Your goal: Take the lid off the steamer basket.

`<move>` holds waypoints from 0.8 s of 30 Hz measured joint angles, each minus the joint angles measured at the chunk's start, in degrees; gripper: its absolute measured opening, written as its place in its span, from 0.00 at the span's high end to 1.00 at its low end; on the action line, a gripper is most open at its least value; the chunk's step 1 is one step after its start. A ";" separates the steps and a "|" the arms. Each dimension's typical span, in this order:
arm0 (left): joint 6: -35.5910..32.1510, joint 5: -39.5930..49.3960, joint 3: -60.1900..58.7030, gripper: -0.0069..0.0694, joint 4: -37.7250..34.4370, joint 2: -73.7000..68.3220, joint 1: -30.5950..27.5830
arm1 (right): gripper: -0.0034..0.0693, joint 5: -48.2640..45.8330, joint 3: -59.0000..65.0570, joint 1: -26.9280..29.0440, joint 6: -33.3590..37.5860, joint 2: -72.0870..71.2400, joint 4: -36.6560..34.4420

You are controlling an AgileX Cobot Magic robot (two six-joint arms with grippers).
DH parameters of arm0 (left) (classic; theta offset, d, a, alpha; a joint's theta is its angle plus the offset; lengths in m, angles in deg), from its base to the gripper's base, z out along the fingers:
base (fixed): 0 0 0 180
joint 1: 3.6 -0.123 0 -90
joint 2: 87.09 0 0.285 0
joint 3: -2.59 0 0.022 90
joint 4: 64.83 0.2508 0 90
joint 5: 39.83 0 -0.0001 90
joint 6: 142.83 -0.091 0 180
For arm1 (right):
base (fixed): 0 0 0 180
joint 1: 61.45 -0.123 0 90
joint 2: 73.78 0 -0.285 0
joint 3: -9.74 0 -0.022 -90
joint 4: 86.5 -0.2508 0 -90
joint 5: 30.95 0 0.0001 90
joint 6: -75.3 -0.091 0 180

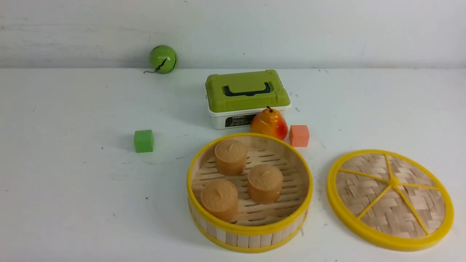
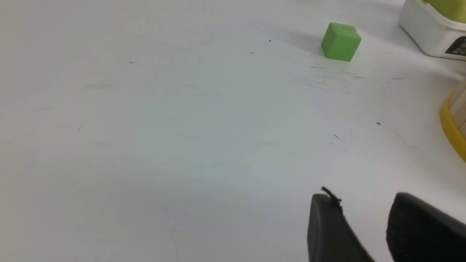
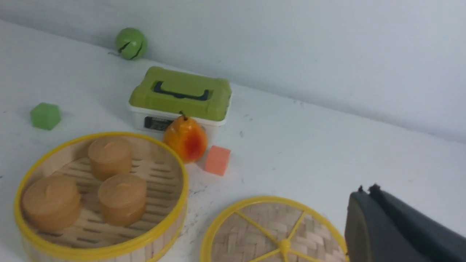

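While the lid (image 1: 390, 199) lies flat on the table (image 1: 72, 182) to the right of the steamer basket (image 1: 249, 238), not touching it, the left jaws stand apart, empty; the right jaws are pressed together.

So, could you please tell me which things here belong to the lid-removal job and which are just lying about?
Job: lid (already off, beside the basket), steamer basket.
Lying about: green box, pear, orange cube, green cube, green ball, three brown buns in the basket.
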 joint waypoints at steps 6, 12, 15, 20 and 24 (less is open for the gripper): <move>0.00 0.00 0.00 0.60 0.00 0.00 0.00 | 0.98 15.30 20.04 0.13 -15.62 -10.26 10.90; 0.00 0.00 0.00 0.60 0.00 0.00 0.00 | 0.98 18.63 36.09 2.69 -32.28 -18.88 19.95; 0.00 0.00 0.00 0.60 0.00 0.00 0.00 | 0.98 18.68 40.07 3.65 -33.85 -21.57 20.93; 0.00 0.00 0.00 0.60 0.00 0.00 0.00 | 0.98 16.22 42.39 4.47 -34.19 -23.15 21.05; 0.00 0.00 0.00 0.60 0.00 0.00 0.00 | 0.98 13.98 42.39 4.63 -31.38 -23.15 20.31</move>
